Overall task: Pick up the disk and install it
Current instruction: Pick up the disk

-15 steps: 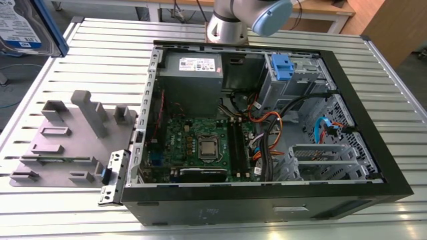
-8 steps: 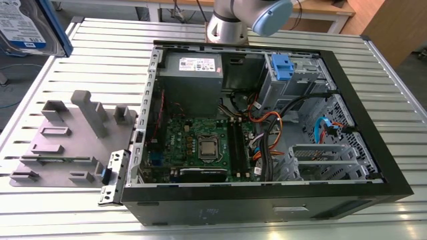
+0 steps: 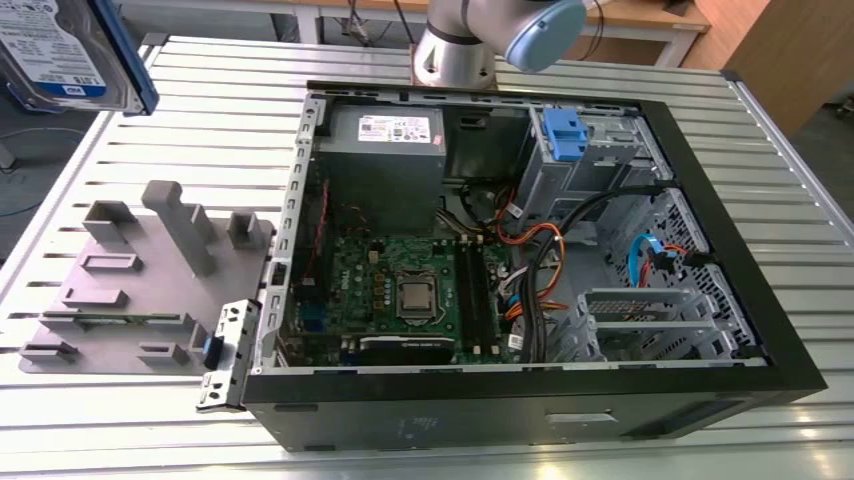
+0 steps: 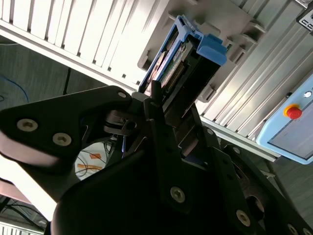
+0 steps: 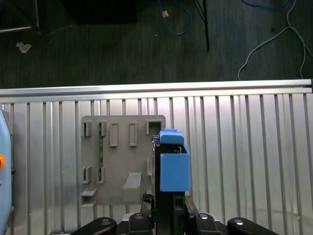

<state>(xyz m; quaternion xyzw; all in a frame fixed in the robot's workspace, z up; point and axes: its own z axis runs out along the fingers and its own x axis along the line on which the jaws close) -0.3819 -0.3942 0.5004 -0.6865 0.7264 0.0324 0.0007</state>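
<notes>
The gripper has its black fingers clamped on the flat silver-metal disk with blue plastic side rails, and it's holding it up off the surface. Right under it in the first wrist view is the grey plastic holder block with upright posts, sitting on the slatted aluminium tabletop. In the exterior view the disk hangs at roughly 10 o'clock from the open black computer case, and the holder block sits at the case's 9 o'clock.
</notes>
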